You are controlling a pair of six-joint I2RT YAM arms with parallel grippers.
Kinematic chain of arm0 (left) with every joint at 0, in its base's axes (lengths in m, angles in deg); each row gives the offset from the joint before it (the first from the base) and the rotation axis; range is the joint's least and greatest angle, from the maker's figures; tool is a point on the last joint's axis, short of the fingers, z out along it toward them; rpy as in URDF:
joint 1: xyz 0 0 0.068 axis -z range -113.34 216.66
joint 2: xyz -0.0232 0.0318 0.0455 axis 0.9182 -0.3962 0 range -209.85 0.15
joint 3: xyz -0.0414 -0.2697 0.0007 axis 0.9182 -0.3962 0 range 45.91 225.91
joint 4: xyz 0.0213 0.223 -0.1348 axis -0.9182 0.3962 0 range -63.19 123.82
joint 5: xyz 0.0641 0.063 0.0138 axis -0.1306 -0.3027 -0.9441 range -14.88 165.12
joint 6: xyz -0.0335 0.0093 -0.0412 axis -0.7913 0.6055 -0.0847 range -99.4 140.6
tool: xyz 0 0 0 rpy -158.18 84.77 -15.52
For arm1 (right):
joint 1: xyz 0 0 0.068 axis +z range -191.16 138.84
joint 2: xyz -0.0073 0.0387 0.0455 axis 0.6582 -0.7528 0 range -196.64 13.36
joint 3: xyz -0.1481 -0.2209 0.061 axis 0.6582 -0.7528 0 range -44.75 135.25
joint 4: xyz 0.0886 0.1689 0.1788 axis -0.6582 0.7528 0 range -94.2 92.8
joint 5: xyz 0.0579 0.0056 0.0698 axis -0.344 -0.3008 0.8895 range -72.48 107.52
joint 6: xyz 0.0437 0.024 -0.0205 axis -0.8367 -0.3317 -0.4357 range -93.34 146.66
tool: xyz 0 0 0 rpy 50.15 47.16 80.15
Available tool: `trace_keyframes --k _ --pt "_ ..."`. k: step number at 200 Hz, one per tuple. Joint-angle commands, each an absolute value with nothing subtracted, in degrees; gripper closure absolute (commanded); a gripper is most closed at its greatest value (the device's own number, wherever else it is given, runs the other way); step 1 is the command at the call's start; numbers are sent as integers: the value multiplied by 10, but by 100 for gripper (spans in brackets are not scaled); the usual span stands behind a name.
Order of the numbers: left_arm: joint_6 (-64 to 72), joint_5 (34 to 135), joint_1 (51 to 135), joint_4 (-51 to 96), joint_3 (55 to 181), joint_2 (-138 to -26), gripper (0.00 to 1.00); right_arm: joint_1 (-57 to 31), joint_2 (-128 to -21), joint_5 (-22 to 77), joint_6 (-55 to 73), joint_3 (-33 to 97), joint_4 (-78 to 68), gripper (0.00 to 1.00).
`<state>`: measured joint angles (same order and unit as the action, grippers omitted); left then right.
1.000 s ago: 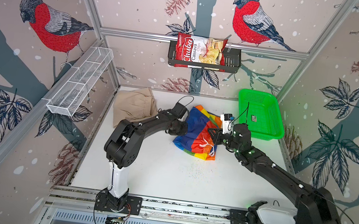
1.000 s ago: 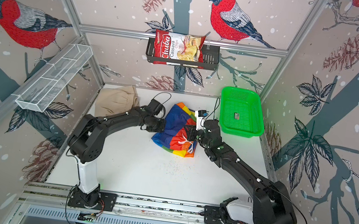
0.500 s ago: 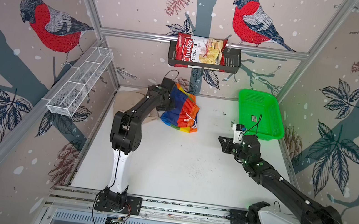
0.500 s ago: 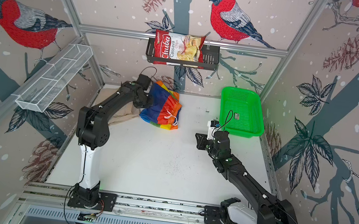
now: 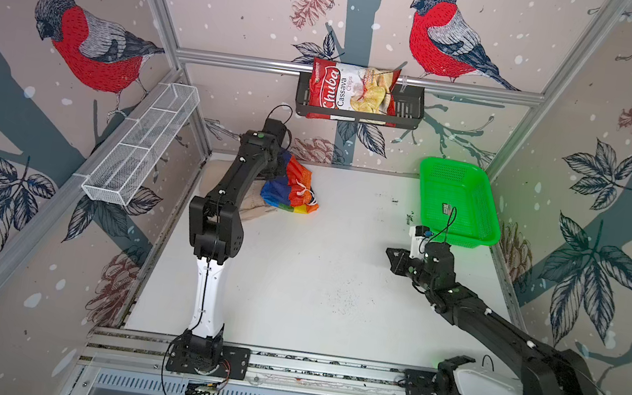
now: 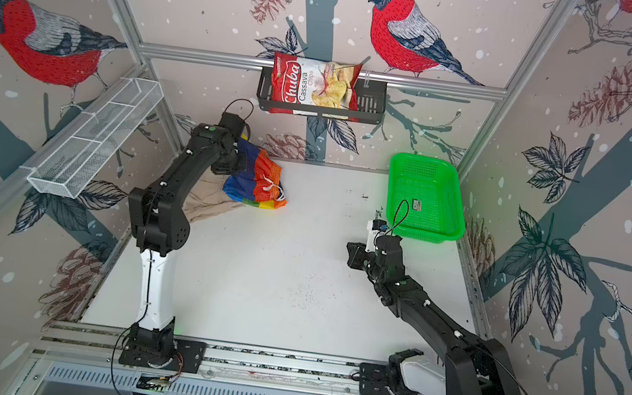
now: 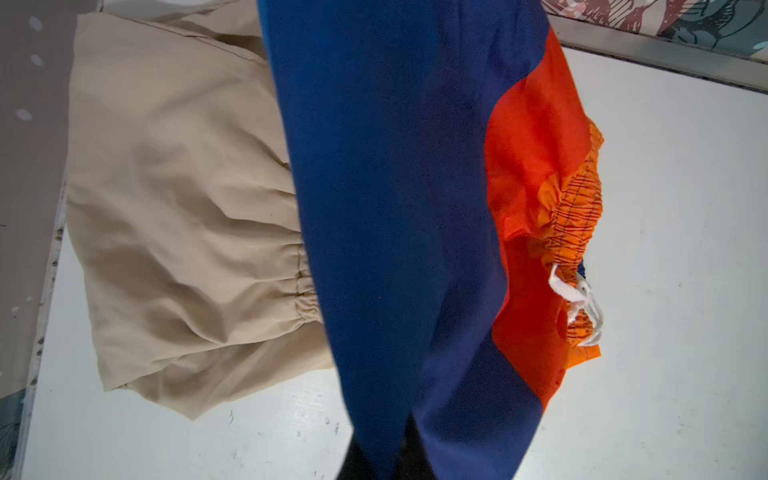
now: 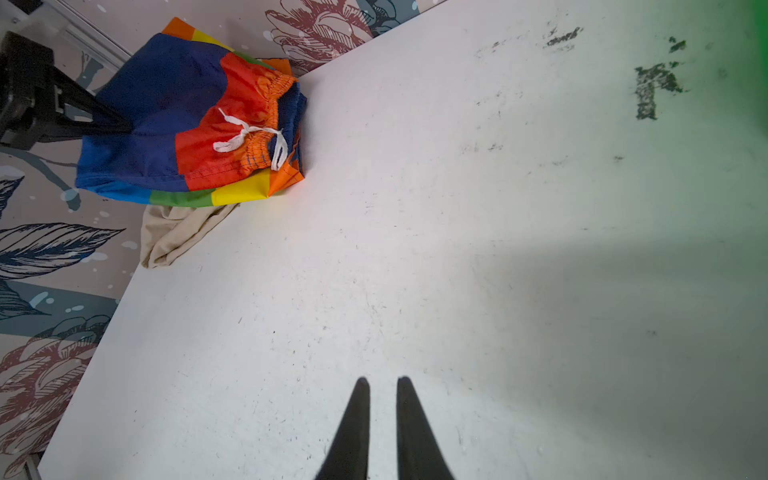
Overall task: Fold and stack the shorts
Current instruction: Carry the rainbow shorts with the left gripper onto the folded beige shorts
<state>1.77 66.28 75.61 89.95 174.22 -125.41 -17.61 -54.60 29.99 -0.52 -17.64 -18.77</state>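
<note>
While the left gripper [image 8: 122,126] pinches the shiny rainbow colour-blocked shorts [image 5: 290,186] over the folded beige cloth shorts [image 7: 178,216] at the white table's [image 5: 316,270] far left corner, apparently to stack them, the right gripper [image 8: 382,384] hovers empty, narrowly parted, near the right edge

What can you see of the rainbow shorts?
The rainbow shorts are shiny colour-blocked cloth: navy, red, orange, with blue, green and yellow strips along the lower edge. They are folded, with the orange elastic waistband and tied white drawstring facing out. The left gripper is shut on the navy part, holding them up at the far left corner of the table, over the beige shorts; whether they touch those I cannot tell.
</note>
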Motion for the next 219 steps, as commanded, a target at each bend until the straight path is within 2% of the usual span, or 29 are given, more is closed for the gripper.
trace_keyframes --k 1,64,116,185,219 --pt "40 644 750 930 1758 -1251 100 -181 -560 308 -15 -178 -209 85" --pt "46 658 711 911 1716 -1199 100 -188 -601 328 -27 -183 -216 88" --pt "50 727 648 900 1692 -1173 100 -193 -620 337 -31 -186 -214 89" --pt "36 682 568 796 1480 -1160 100 -197 -624 341 -34 -200 -224 89" --pt "29 669 553 780 1452 -1197 100 -201 -623 340 -32 -207 -225 89"
